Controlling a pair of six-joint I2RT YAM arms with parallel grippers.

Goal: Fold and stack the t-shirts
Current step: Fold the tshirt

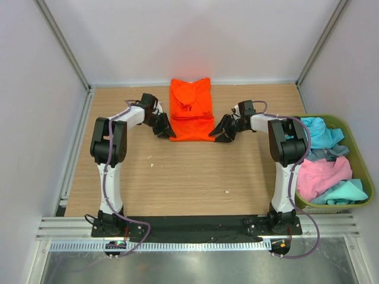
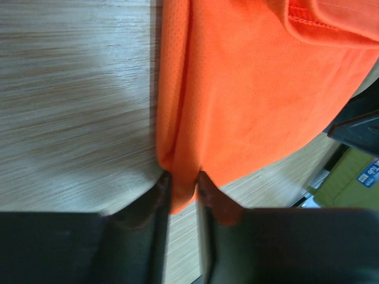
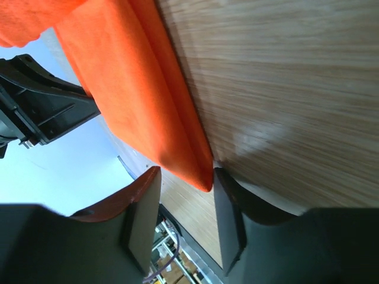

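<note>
The bright orange t-shirt lies partly folded at the back middle of the table. My left gripper is at its near left corner. In the left wrist view the gripper is shut on that corner of the orange cloth. My right gripper is at the near right corner. In the right wrist view it is open, with the tip of the orange cloth between the jaws and against one finger. The turquoise, grey and pink t-shirts lie heaped in the bin.
The olive-green plastic bin stands at the right edge of the table beside the right arm. White walls with metal posts close in the back and sides. The left arm shows in the right wrist view beyond the shirt.
</note>
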